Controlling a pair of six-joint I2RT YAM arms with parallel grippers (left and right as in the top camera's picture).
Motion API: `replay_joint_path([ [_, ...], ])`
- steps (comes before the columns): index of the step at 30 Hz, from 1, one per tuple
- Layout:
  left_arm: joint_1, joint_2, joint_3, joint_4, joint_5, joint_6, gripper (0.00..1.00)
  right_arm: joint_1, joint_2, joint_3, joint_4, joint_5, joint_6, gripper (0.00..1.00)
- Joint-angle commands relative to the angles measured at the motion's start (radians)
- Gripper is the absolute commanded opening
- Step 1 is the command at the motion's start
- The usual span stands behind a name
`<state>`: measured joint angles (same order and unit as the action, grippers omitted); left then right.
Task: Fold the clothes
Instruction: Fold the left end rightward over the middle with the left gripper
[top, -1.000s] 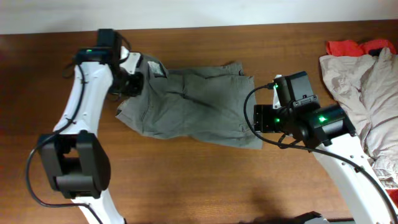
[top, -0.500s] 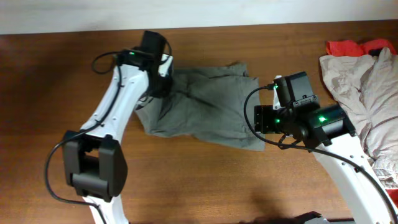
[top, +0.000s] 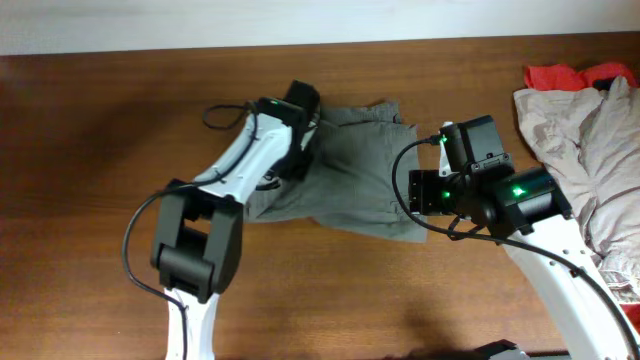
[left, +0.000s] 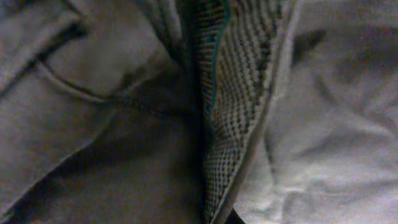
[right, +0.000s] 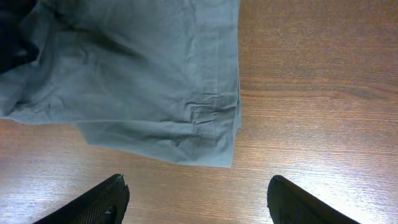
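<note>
while the left gripper sits clenched over the shorts, we judge it has a pinch of the waist end. the left wrist view shows only grey-olive cloth and a strip of woven waistband lining; the fingers are hidden.

shorts lie mid-table, between the two arms. left part is bunched under the left gripper, right part flat.

right gripper is released, jaws wide. it hovers over bare wood just beside the hem corner, touching nothing.

step in hand, as we read it: carrying the left side over onto the right half. to do it well:
- lift enough that the cloth does not drag
- travel straight across and line the edge with the right hem
- lower before letting go

right gripper could pin the hem so the under layer does not slide.

pale beige garment and red cloth lie together at far right.
</note>
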<state>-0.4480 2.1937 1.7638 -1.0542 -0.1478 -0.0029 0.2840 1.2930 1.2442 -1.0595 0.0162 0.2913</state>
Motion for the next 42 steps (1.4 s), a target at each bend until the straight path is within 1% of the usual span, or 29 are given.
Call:
replay_joint_path([
  [1, -0.038, 0.009, 0.005, -0.003, -0.090, -0.036, 0.01, -0.003, -0.015, 0.000, 0.000, -0.006, 0.000, 0.77],
  [3, -0.051, 0.011, 0.005, -0.002, -0.114, -0.061, 0.02, -0.003, -0.015, 0.000, 0.000, -0.006, 0.000, 0.77],
  [5, -0.062, 0.011, 0.005, -0.002, -0.114, -0.079, 0.11, -0.003, -0.015, 0.000, -0.001, -0.006, 0.000, 0.76],
  [8, -0.069, 0.011, 0.007, -0.002, -0.109, -0.149, 0.24, -0.003, -0.015, 0.000, -0.001, -0.006, 0.000, 0.77],
  [9, -0.069, 0.011, 0.009, -0.002, -0.094, -0.178, 0.27, -0.003, -0.015, 0.000, -0.001, -0.006, 0.000, 0.77],
  [15, -0.069, 0.011, 0.016, -0.001, 0.010, -0.270, 0.32, -0.003, -0.015, 0.000, -0.001, -0.006, 0.000, 0.77],
  [17, -0.069, 0.011, 0.016, 0.002, 0.052, -0.291, 0.36, -0.003, -0.015, 0.000, -0.002, -0.006, 0.000, 0.77],
  [25, -0.069, 0.011, 0.089, 0.013, 0.318, -0.296, 0.38, -0.003, -0.015, 0.000, -0.002, -0.006, 0.000, 0.76],
  [29, -0.068, 0.011, 0.156, -0.020, 0.388, -0.296, 0.38, -0.003, -0.015, 0.000, -0.002, -0.006, 0.000, 0.77],
  [34, -0.058, 0.011, 0.255, -0.106, 0.388, -0.296, 0.38, -0.003, -0.015, 0.000, -0.002, -0.006, 0.000, 0.77],
  [36, -0.050, 0.011, 0.284, -0.119, 0.386, -0.295, 0.45, -0.003, -0.015, 0.000, -0.002, -0.006, 0.000, 0.77],
  [37, -0.040, 0.011, 0.294, -0.121, 0.335, -0.296, 0.50, -0.003, -0.015, 0.000, -0.004, -0.006, 0.000, 0.77],
  [38, -0.035, 0.011, 0.294, -0.120, 0.278, -0.296, 0.52, -0.003, -0.015, 0.000, -0.006, -0.006, 0.000, 0.77],
  [40, -0.023, 0.011, 0.294, -0.119, 0.172, -0.296, 0.52, -0.003, -0.015, 0.000, -0.011, -0.006, 0.000, 0.77],
  [42, -0.007, 0.011, 0.294, -0.110, 0.123, -0.296, 0.51, -0.003, -0.015, 0.000, -0.016, -0.006, 0.000, 0.77],
])
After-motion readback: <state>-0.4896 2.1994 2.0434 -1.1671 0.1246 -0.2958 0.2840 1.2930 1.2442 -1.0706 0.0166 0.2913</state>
